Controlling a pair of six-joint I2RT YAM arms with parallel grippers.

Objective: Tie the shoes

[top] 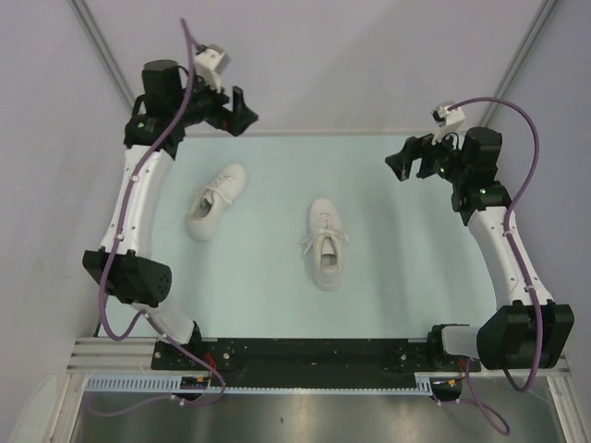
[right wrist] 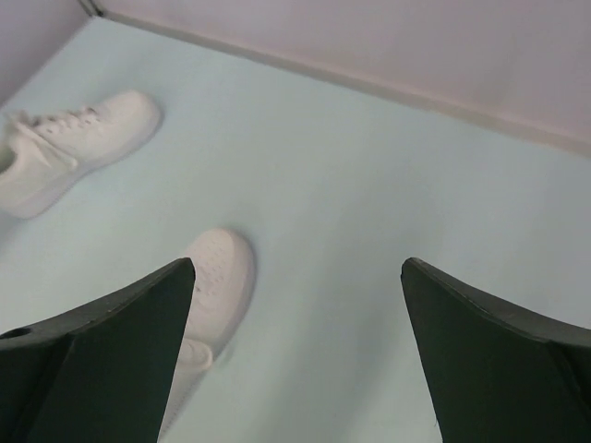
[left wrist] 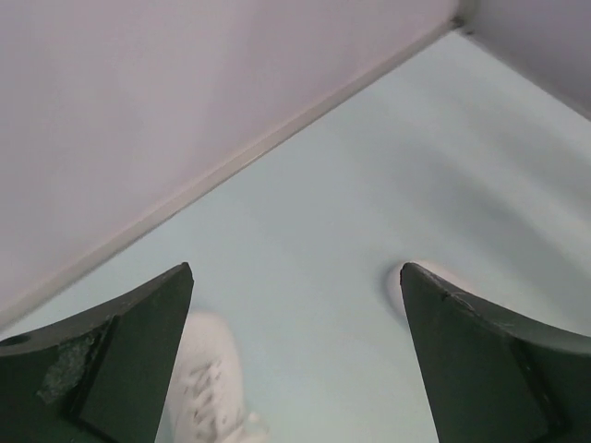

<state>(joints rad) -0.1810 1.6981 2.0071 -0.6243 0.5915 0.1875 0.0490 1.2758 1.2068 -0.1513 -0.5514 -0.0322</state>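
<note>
the left tool and right tool both gape empty; the shoes look light, their thin laces limp and slippery, best pinched near the loose ends.

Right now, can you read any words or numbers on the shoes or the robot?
No text can be read in any view.
shoe by the left arm: plain white, no brand or number showing.
shoe in the middle: plain white, no brand or number showing.
black base rail: only tiny coloured specks, too small to read.
</note>
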